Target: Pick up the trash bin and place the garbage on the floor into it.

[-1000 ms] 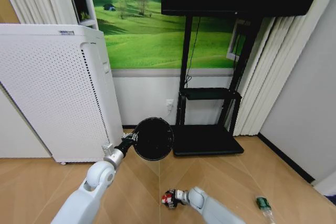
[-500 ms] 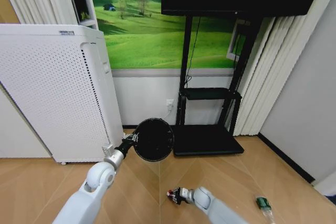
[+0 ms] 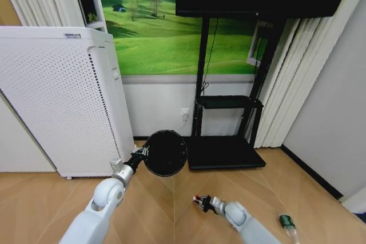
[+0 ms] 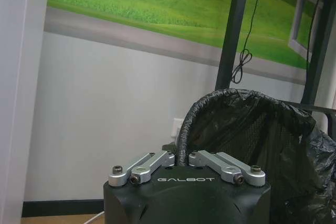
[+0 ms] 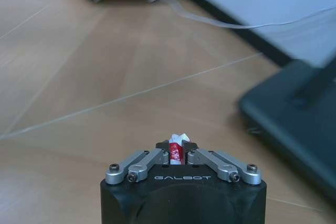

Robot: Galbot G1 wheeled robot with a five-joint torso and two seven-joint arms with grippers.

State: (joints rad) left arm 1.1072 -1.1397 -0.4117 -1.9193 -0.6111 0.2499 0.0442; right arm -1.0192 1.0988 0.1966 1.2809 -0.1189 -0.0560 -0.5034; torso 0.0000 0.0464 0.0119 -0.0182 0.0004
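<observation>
Jaws of the left gripper (image 4: 181,157) are clamped narrow on the rim of the small black round trash bin (image 3: 165,152), lined with a crinkled black plastic bag, held up off the floor with its dark opening tipped toward the head camera, just in front of the white perforated appliance (image 3: 57,101) and beside the black TV-stand base (image 3: 226,152). Right gripper (image 5: 177,150) jaws are pinched tight on 1 crumpled red-and-white wrapper (image 5: 177,147), which pokes out between the fingertips; in the head view this gripper (image 3: 201,201) sits low over the light tan chevron parquet floor (image 3: 154,204), below and slightly right of the bin, apart from it. 1 little clear bottle with a green label (image 3: 287,222) lies on the floor near the right wall, well apart from both grippers. Left wrist view: bin rim runs straight up from between the jaws, bag bulging to one side, green meadow wall mural (image 4: 157,3) and black stand posts (image 4: 233,30) behind. Right wrist view: bare floor, a pale cable (image 5: 220,22), black stand base (image 5: 299,124) at the side.
</observation>
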